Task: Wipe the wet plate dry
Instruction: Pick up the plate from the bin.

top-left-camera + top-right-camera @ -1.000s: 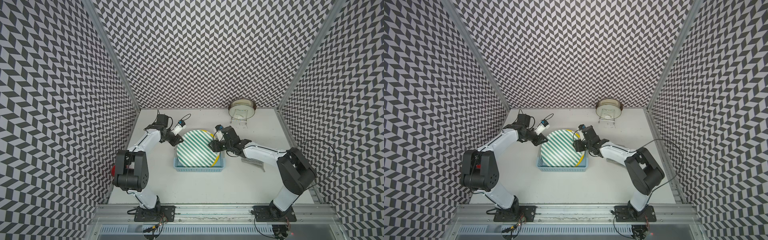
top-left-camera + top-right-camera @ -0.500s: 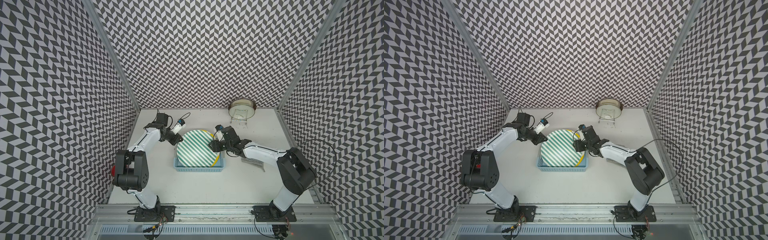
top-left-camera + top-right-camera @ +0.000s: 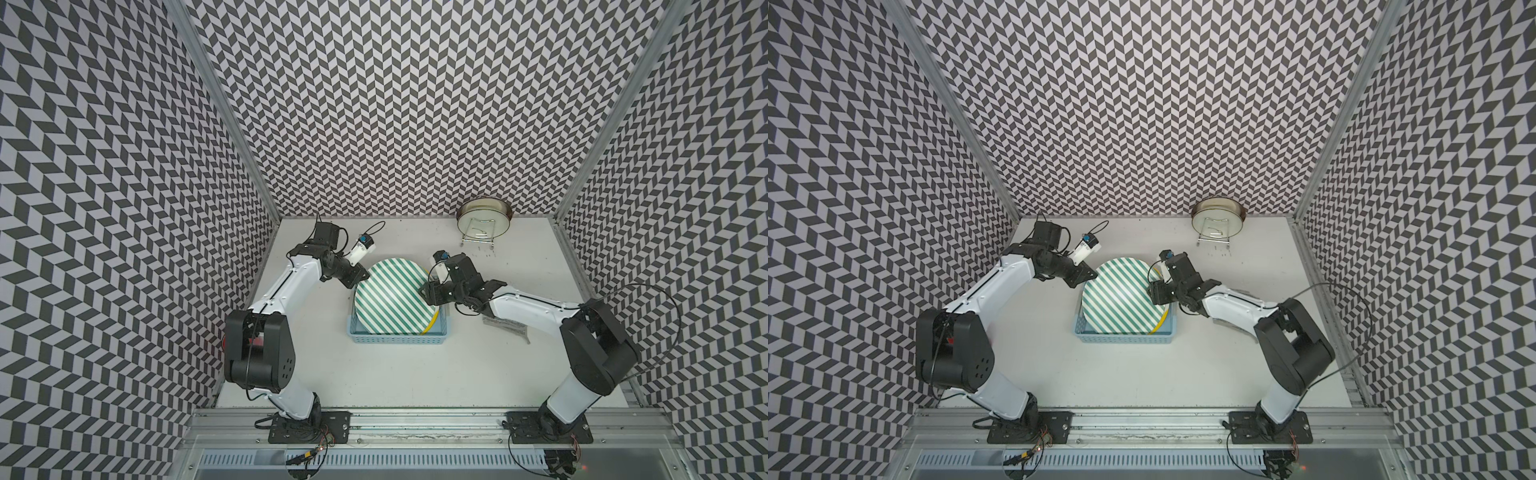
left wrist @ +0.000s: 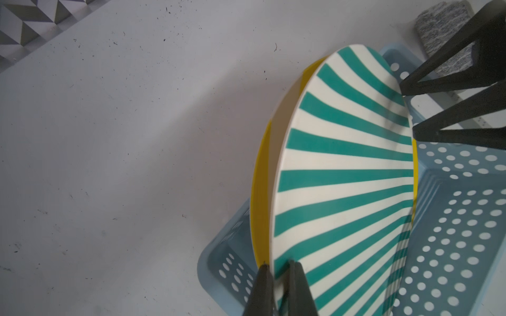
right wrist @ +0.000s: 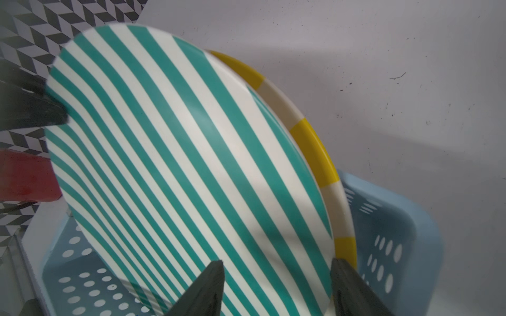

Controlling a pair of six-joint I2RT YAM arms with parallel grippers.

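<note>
Striped plate (image 3: pixel 392 297) leans in the basket (image 3: pixel 399 337), left claw (image 4: pixel 279 264) pinching its rim, right claw (image 5: pixel 276 262) spread astride the right rim. Grey cloth (image 3: pixel 507 328) lies unused; all wiping is yet to do.

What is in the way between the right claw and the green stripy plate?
Nothing visible. The right claw stands open around the edge of the green stripy plate. The yellow plate leans just behind it, in the blue basket.

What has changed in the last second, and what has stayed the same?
The left gripper has closed its jaws onto the rim of the green-striped plate. The yellow plate, the blue basket and the right gripper, jaws open astride the plates' edge, look unchanged.
</note>
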